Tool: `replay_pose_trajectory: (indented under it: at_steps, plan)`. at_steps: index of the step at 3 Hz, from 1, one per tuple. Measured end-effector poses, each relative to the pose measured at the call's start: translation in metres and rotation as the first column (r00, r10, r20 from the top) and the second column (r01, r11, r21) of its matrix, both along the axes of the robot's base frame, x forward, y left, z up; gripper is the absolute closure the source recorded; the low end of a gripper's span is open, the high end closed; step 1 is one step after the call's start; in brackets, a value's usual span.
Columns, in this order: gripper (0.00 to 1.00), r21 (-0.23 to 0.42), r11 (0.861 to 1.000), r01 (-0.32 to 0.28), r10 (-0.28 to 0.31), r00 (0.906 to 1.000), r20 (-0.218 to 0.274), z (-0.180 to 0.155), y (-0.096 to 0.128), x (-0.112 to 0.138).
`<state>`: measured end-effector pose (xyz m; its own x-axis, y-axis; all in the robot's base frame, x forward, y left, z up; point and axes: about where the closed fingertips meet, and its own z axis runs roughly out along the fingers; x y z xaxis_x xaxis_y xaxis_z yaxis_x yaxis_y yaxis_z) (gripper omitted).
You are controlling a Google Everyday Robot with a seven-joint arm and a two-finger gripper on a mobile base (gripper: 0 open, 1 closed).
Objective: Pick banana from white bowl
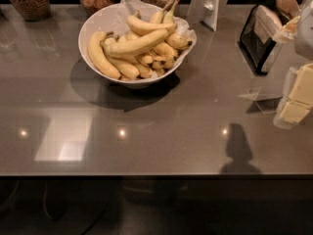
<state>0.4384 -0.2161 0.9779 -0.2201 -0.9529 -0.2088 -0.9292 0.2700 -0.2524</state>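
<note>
Sitting in the upper middle of the frame, the white bowl (87, 33) holds a heap of yellow bananas (103, 58). One long banana (138, 43) lies crosswise on top of the heap, and crinkled white paper (128, 3) stands up at the far rim. The tool (292, 112) is at the right edge at mid-height, well apart from the bowl and lower right of it, with grey tabletop (146, 146) between them. Whether the tool is open or closed cannot be told. Three glass jars (30, 0) stand along the top edge.
</note>
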Motion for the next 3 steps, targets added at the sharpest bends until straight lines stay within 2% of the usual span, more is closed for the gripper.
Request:
replay_pose_trajectory:
  at_steps: [1, 2, 3]
  plan:
    - [0.00, 0.009, 1.000, -0.007, 0.007, 0.9999, 0.015, 0.003, 0.003, 0.001]
    - [0.00, 0.074, 0.996, -0.052, 0.048, 0.9978, 0.046, 0.007, 0.024, 0.013]
    - [0.00, 0.155, 0.978, -0.137, 0.126, 0.9887, 0.082, 0.013, 0.065, 0.034]
